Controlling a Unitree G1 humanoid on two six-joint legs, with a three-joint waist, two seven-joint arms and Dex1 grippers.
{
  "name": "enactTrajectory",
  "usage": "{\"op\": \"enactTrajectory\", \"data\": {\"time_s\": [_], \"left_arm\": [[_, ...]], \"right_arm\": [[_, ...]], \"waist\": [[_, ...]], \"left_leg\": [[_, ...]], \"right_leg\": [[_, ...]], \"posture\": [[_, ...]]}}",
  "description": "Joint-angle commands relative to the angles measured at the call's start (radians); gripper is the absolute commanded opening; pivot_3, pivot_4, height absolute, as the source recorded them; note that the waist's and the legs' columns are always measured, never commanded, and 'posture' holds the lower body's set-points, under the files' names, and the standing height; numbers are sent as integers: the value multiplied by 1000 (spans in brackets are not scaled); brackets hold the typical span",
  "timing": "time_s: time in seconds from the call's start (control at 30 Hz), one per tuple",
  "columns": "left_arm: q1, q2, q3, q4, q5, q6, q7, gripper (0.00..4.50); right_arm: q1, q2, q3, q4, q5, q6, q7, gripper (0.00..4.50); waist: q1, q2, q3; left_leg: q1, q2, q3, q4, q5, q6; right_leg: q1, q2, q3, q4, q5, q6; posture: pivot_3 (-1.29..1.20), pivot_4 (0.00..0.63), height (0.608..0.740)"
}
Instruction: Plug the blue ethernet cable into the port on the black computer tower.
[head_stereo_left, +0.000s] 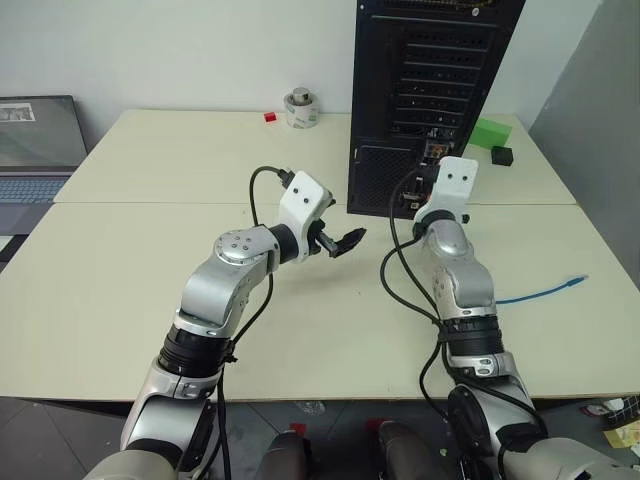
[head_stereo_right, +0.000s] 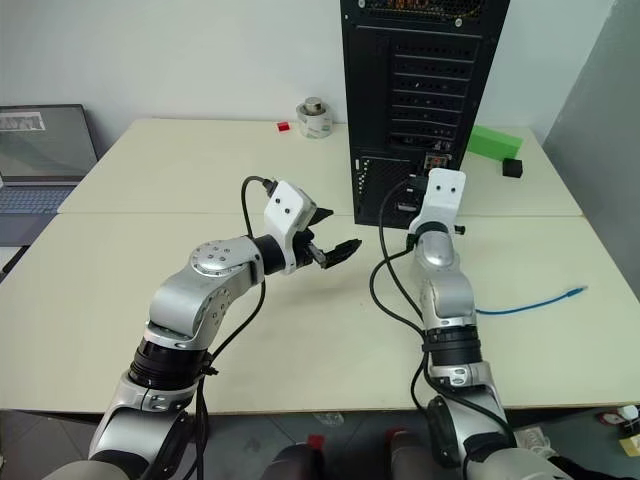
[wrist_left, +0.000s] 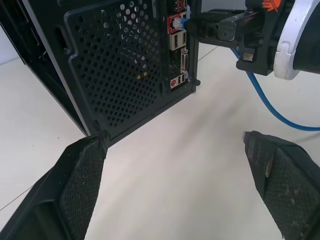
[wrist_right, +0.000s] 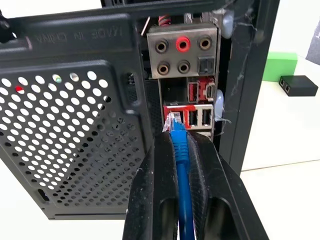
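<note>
One blue ethernet cable sits clenched in the right pincer at one black computer tower; the left pincer gapes empty.

The ethernet cable is bright blue with a clear plug, and the computer tower is black with a perforated dot-pattern panel. The desk is pale cream, with a green block on it.

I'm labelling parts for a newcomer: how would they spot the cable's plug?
Find the black computer tower at the table's back. At its connector strip, the right end effector pinches the blue ethernet cable. Its plug is the only clear tip there.
</note>
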Motion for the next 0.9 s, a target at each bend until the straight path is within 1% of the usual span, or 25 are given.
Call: {"op": "enactTrajectory", "data": {"time_s": [0.03,0.5,0.9], "left_arm": [[-15,7,7,-28,5,-7,-3,4500],[-17,4,8,-26,9,-10,2,4500],[-19,6,9,-23,11,-12,0,4500]], "right_arm": [[-36,3,-5,-20,0,-19,3,21],[-60,1,-10,59,-15,-56,-23,21],[-36,6,-6,-1,-12,-53,-31,21]], "waist": [[0,0,0],[-4,0,0],[-6,0,0]], "left_leg": [[0,0,0,0,0,0],[0,0,0,0,0,0],[0,0,0,0,0,0]], "right_leg": [[0,0,0,0,0,0],[0,0,0,0,0,0],[0,0,0,0,0,0]], "posture": [[0,150,740],[0,150,740],[0,150,740]]}}
